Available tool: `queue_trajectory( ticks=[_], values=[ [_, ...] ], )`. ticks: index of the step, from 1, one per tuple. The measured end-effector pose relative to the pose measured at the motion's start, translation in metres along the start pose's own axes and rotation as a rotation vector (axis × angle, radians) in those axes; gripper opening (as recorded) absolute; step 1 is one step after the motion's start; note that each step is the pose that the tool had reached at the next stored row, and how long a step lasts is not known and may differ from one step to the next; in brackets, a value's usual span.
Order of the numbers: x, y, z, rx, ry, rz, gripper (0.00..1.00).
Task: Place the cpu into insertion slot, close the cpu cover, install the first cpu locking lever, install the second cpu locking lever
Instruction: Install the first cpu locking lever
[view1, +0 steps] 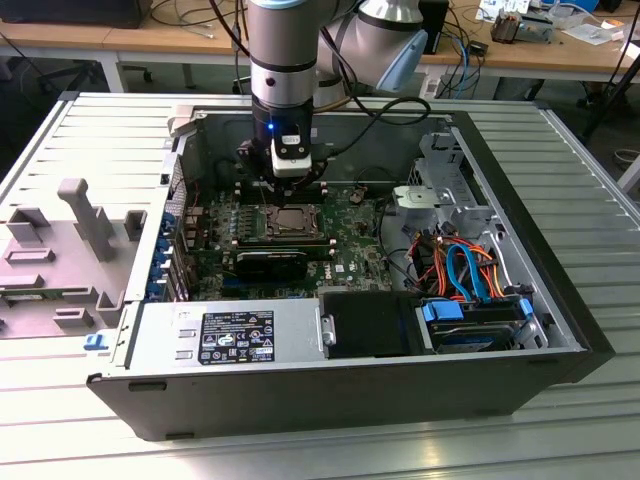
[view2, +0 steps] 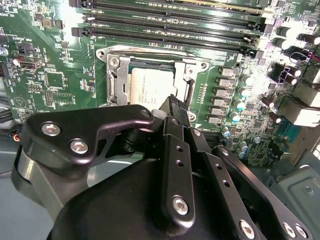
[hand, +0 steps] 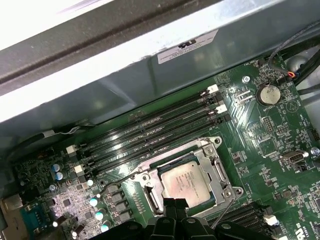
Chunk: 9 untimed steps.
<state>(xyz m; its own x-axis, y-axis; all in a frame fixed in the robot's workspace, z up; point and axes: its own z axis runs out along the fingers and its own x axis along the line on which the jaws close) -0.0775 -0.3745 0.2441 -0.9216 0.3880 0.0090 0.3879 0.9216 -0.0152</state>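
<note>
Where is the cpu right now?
The cpu lies flat in the insertion slot on the green board, framed by the cpu cover, beside the long memory slots, in both wrist views.

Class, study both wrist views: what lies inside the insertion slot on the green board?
The cpu lies inside the insertion slot, with the cpu cover framing it. The gripper hides the chip's near edge; anything beneath the chip is hidden.

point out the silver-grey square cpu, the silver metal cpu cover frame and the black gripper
silver-grey square cpu (hand: 186, 183), first wrist view, middle of its top
silver metal cpu cover frame (hand: 221, 176), first wrist view, side bar
black gripper (view2: 172, 104), second wrist view, fingertips
</note>
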Motion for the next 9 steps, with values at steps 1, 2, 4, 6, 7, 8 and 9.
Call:
queue_trajectory(
  ticks=[1, 2, 4, 6, 7, 8, 9],
  values=[
    [0.0000, 0.0000, 0.0000, 0.0000, 0.0000, -0.002, 0.11],
    [0.0000, 0.0000, 0.0000, 0.0000, -0.0001, -0.004, 0.11],
    [0.0000, 0.0000, 0.0000, 0.0000, -0.0001, -0.007, 0.11],
    [0.0000, 0.0000, 0.0000, 0.0000, -0.0002, -0.014, 0.11],
    [0.0000, 0.0000, 0.0000, 0.0001, -0.0003, -0.017, 0.11],
    [0.0000, 0.0000, 0.0000, 0.0001, -0.0003, -0.019, 0.11],
    [0.0000, 0.0000, 0.0000, 0.0002, -0.0003, -0.020, 0.11]
  ],
)
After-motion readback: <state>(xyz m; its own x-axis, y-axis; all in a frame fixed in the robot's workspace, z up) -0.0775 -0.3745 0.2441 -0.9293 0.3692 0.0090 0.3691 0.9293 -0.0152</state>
